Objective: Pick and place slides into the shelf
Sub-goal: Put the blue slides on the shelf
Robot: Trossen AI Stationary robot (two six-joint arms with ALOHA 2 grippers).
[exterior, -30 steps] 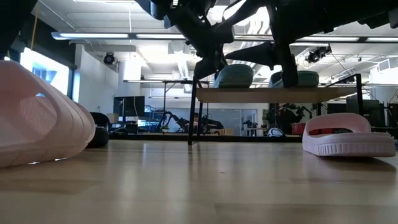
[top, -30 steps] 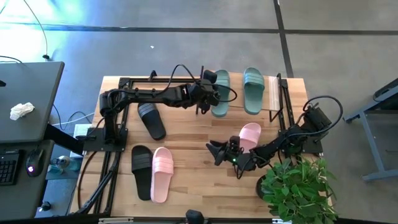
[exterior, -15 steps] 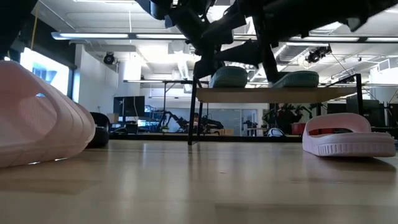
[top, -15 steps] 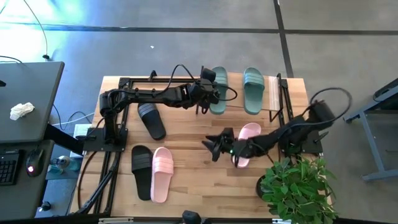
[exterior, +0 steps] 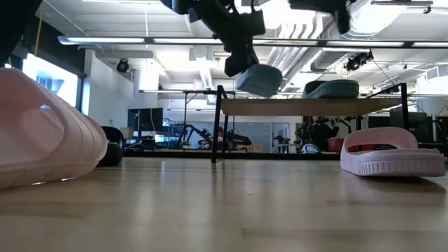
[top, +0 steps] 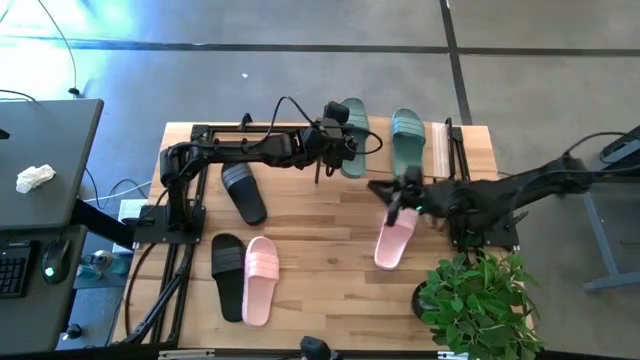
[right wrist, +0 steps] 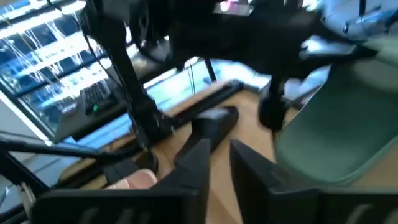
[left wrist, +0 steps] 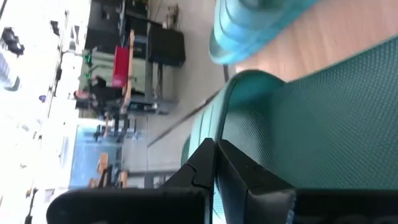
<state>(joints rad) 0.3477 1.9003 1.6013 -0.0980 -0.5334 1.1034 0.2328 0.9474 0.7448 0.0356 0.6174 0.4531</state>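
Right arm swung up from the pink slide (top: 393, 240) toward the shelf (top: 440, 150).
Left end effector (top: 335, 153) clamped on the light, bendy green slide's (top: 350, 140) edge; right end effector's (top: 392, 197) opening unclear.

Take the shelf (top: 440, 150) as your landmark. Its top board already carries a green slide (top: 407, 140) near the right-hand posts, and the left gripper (top: 335, 152) hangs at its left part, clamped on the other green slide (top: 352, 130). The right gripper (top: 388, 192) sits just in front of the shelf, beside a pink slide (top: 395, 238). Well left of the shelf lies a black slide (top: 243, 192); the tabletop (top: 310, 270) between is bare.
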